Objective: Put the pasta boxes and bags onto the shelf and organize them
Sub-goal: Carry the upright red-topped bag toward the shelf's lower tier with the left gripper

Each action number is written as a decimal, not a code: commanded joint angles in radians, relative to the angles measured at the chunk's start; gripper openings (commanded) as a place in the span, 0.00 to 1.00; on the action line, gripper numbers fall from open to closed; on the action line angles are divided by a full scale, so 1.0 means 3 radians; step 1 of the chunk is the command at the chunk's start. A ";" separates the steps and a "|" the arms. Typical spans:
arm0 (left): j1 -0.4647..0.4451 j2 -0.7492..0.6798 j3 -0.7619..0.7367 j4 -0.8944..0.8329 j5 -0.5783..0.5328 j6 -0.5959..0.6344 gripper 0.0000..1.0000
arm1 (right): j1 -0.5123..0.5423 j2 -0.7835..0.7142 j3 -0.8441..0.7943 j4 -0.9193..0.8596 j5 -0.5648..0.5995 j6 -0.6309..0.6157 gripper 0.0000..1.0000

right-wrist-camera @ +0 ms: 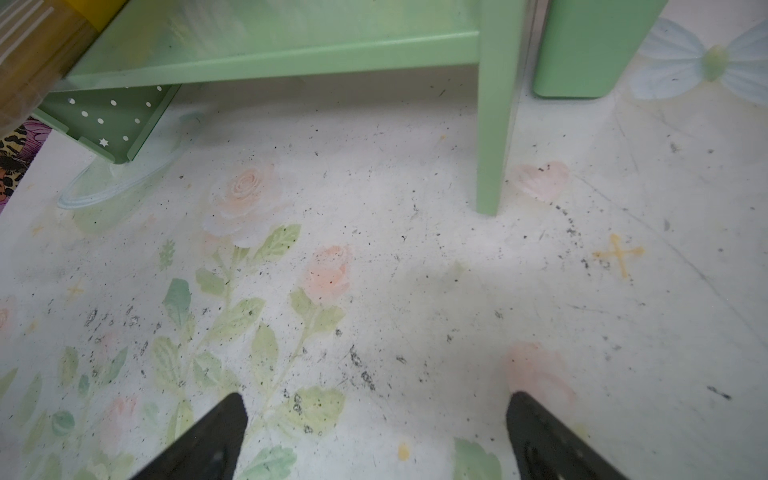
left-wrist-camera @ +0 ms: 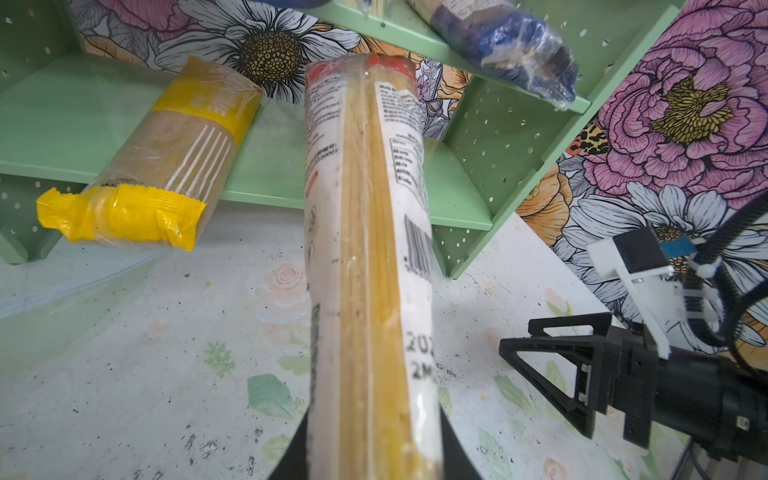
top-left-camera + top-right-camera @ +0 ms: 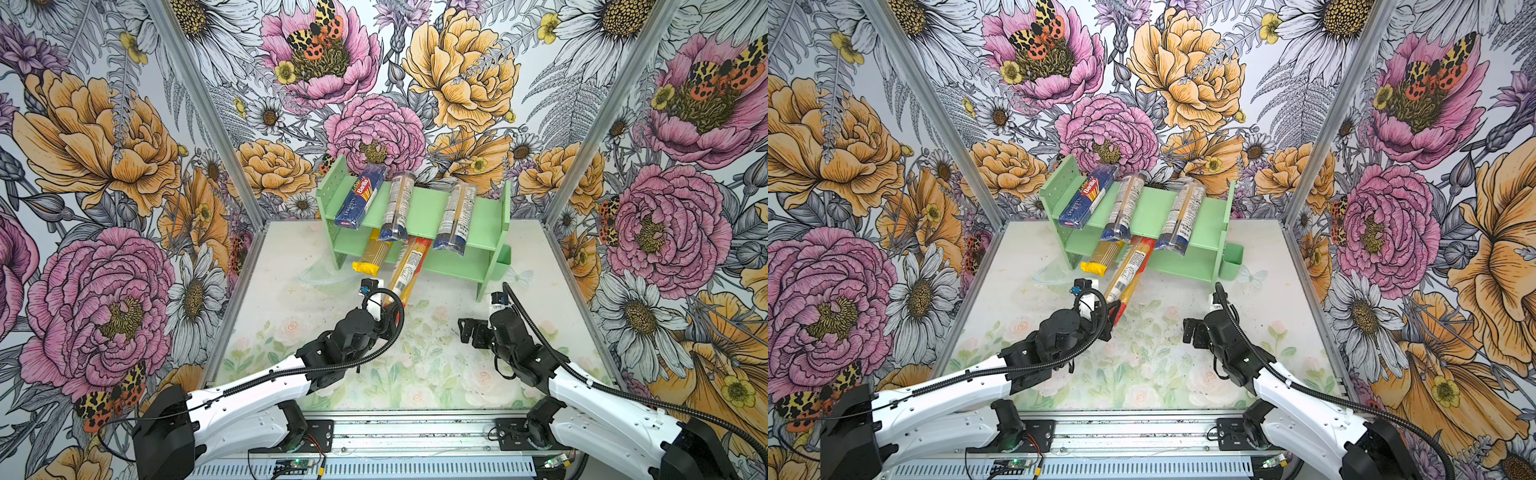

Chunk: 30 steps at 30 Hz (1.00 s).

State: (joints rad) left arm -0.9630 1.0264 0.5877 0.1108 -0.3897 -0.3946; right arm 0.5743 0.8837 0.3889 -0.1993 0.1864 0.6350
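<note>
Left gripper clamped on red-ended clear bag, far end ahead of jaws, seemingly resting on shelf lower tier, right gripper jaws apart above table.

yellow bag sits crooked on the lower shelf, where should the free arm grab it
Grip the yellow bag by its crimped end overhanging the shelf front, coming straight from the front: the upper board covers the rest, and the red-ended bag crowds its right.

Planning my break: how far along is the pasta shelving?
Done: Barilla box and two navy-ended bags lie atop the shelf, yellow bag on its lower tier. In hand: left gripper grips the red-ended bag, far end inside the lower tier. Left: seating it fully. Right gripper open.
</note>
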 commanded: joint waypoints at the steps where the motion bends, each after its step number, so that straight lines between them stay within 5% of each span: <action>1: 0.0036 -0.0014 0.0233 0.0743 -0.0105 0.0041 0.00 | -0.0021 -0.0061 -0.0021 -0.0008 -0.0026 0.0010 0.99; 30: 0.0202 0.0588 0.0541 0.1064 0.0089 -0.0013 0.00 | -0.0022 -0.0075 -0.0033 -0.0018 -0.0006 -0.0005 0.99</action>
State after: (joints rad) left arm -0.9134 1.2205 0.6720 0.2089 -0.3683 -0.3950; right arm 0.5743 0.8780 0.3824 -0.2020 0.1864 0.6350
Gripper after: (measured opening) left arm 0.266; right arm 0.995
